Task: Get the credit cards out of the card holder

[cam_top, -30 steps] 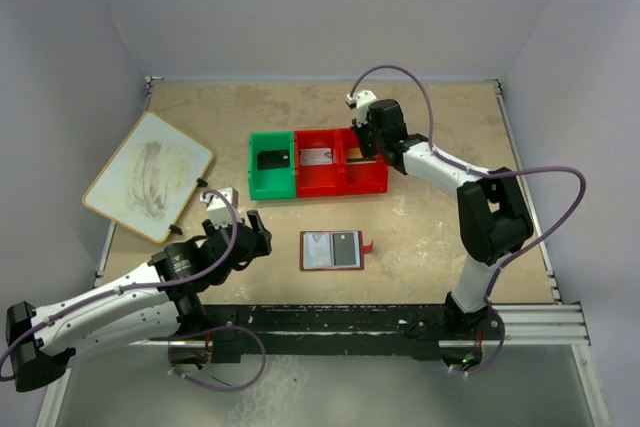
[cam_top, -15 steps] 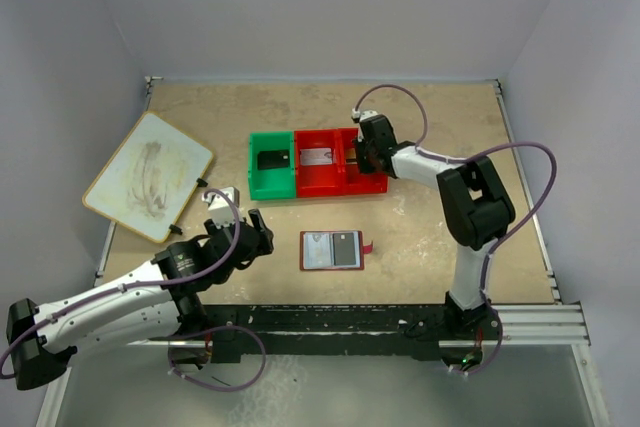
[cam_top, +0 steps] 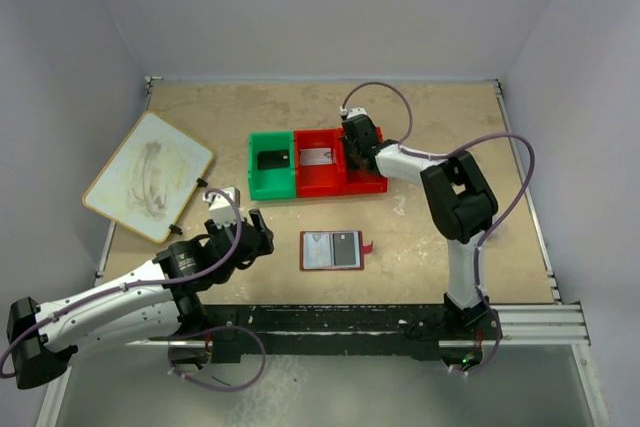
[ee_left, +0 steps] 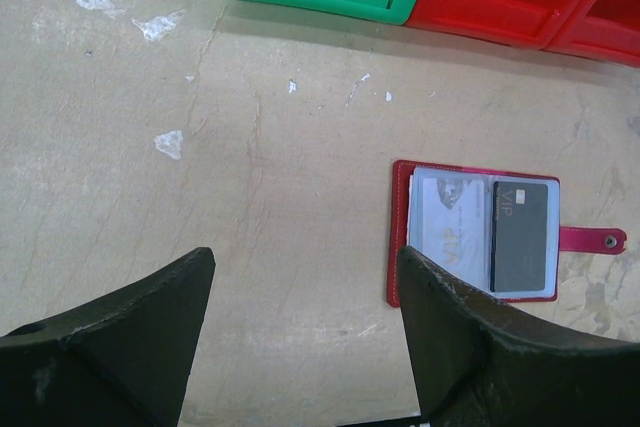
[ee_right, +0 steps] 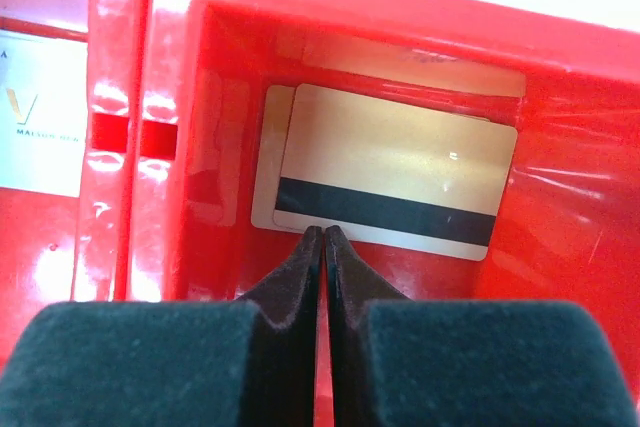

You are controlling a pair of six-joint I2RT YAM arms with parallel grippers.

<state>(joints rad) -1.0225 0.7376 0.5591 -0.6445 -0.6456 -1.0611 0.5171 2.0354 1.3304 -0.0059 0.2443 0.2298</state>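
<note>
The card holder (cam_top: 332,249) lies open on the table, its red tab (ee_left: 590,239) pointing right. Its clear sleeves show a pale card (ee_left: 447,227) and a dark card (ee_left: 521,237). My left gripper (ee_left: 305,259) hangs open over bare table left of it, holding nothing. My right gripper (ee_right: 324,233) is shut inside the bin's right red compartment. Its tips meet the near edge of a gold-brown credit card (ee_right: 400,172) lying flat on another pale card (ee_right: 264,157). A black card (cam_top: 272,160) lies in the green compartment, a silver one (cam_top: 318,158) in the middle.
The green-and-red bin tray (cam_top: 270,189) stands mid-table, behind the card holder. A large white board (cam_top: 150,175) lies at the left. My right arm (cam_top: 455,197) folds back over the table's right side.
My right gripper has dropped down into the bin's right compartment, and its arm has folded in closer. The left arm and the card holder have not moved.
</note>
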